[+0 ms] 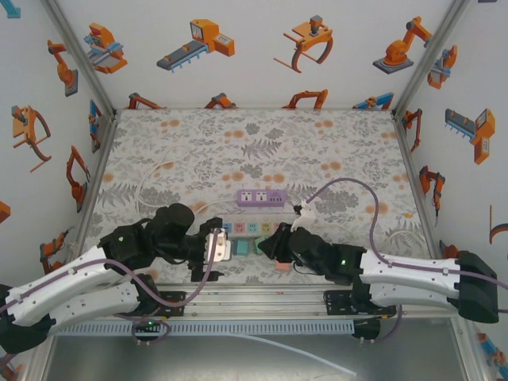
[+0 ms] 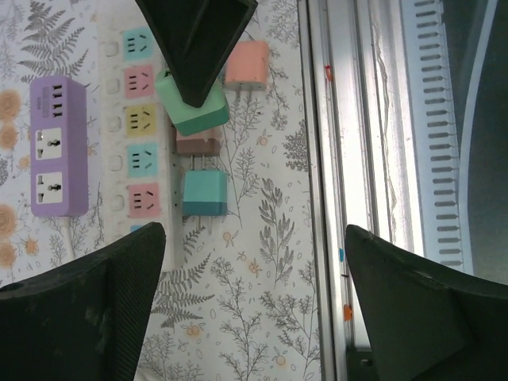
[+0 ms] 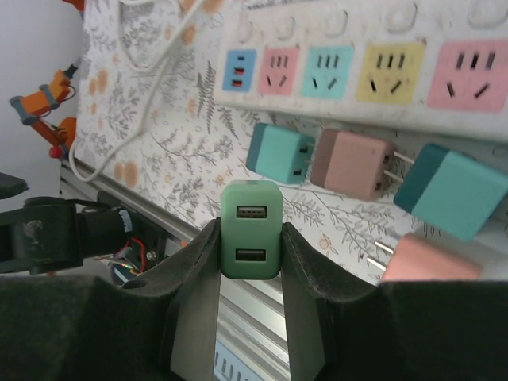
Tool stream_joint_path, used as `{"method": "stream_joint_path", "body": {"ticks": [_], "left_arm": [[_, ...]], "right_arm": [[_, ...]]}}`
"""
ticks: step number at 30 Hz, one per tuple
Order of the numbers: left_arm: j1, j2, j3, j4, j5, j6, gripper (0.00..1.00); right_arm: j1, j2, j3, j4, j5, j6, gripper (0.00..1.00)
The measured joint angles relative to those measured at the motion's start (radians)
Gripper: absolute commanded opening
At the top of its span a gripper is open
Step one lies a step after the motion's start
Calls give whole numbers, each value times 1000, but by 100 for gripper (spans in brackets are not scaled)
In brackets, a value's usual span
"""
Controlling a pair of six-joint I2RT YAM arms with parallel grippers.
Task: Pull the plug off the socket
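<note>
**Q:** List the layout, largest item first.

**A:** The floral-printed surface (image 1: 198, 143) carries everything. The left arm (image 1: 79, 286) and right arm (image 1: 413, 278) reach inward from its near edge and face each other near the middle. The white power strip (image 1: 250, 228), with a row of coloured sockets, lies just beyond their tips. The purple power strip (image 1: 262, 197) lies parallel to it, just beyond.

**Q:** Condition of the right jaws?

**A:** Closed on the green plug (image 3: 251, 230), with one finger (image 3: 198, 262) pressed against each side. The plug face with two USB ports points at the right wrist camera. Its prongs are hidden.

**Q:** Where is that plug relative to the sockets?

**A:** In the left wrist view it appears tilted at the near edge of the white power strip, level with the pink and yellow sockets. In the right wrist view it appears apart from the socket faces. It is held above the strip and the surface, touching neither.

**Q:** Condition of the left jaws?

**A:** Spread wide, gripping nothing. They point at the plugs beside the strip.

**Q:** Smaller items?

**A:** These lie loose on the surface, just beside the strip's near edge:
- A teal plug (image 3: 278, 153).
- A brown plug (image 3: 353, 163), between the two teal ones.
- A second teal plug (image 3: 456, 190).
- A salmon plug (image 3: 429, 258), nearest the robot.
</note>
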Motion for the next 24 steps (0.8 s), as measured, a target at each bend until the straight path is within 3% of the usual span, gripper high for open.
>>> {"method": "stream_joint_path", "body": {"ticks": [7, 17, 24], "left_arm": [[-12, -10, -27, -7, -5, 19, 94], [-13, -3, -28, -7, -47, 8, 100], [-17, 7, -28, -7, -56, -11, 97]], "right_arm": [[99, 112, -3, 29, 111, 126, 13], [136, 246, -3, 37, 162, 260, 19], [141, 290, -29, 77, 163, 339, 27]]}}
